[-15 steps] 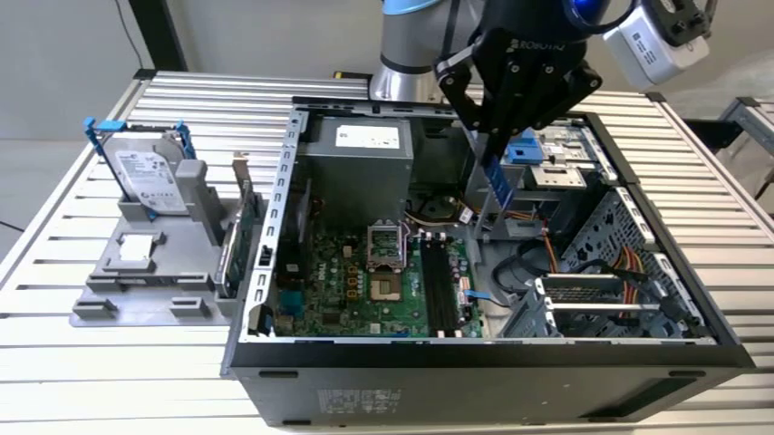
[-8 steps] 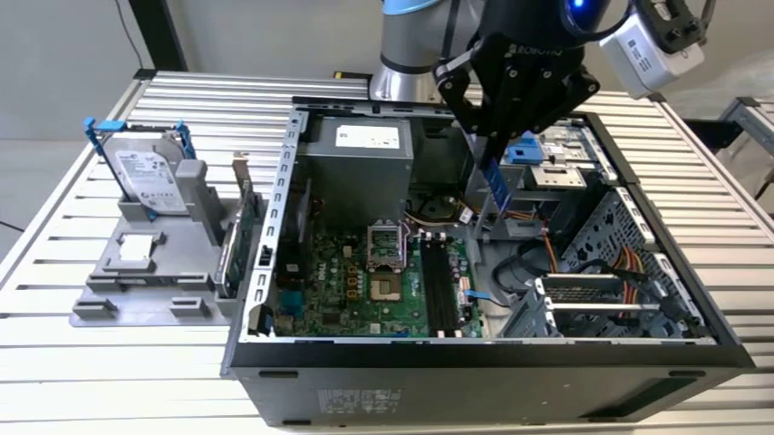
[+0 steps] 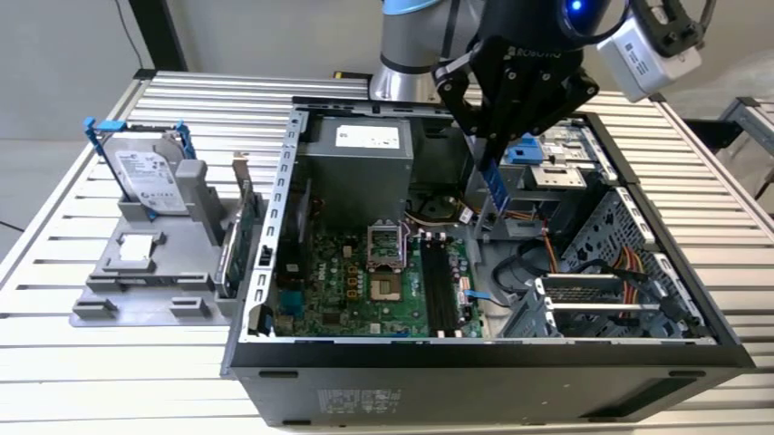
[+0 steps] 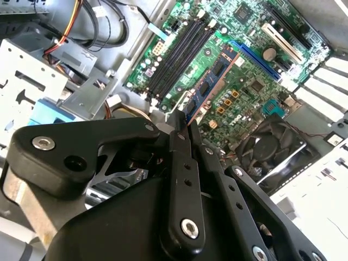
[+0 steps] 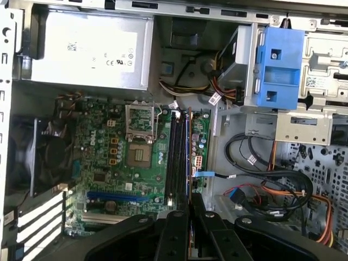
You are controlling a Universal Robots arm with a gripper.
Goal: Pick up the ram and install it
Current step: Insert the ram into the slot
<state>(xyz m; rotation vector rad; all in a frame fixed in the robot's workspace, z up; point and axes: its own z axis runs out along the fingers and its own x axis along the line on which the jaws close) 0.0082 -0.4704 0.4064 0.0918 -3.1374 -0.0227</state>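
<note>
Gripping ram (image 3: 494, 186) by its upper long edge in the claw (image 3: 487, 131) — hanging long-axis level over open case (image 3: 484, 362), not yet touching memory slots (image 3: 438, 288) — edge parallel to slots in first wrist view.

Exterior high, oblique; both wrist views over motherboard (image 5: 103, 163) (image 4: 239, 81).

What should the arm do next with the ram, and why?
Probably ease down toward the memory slots: the gripper is shut on the ram, which hangs above the open computer case, clear of the motherboard, and the slots look empty.
</note>
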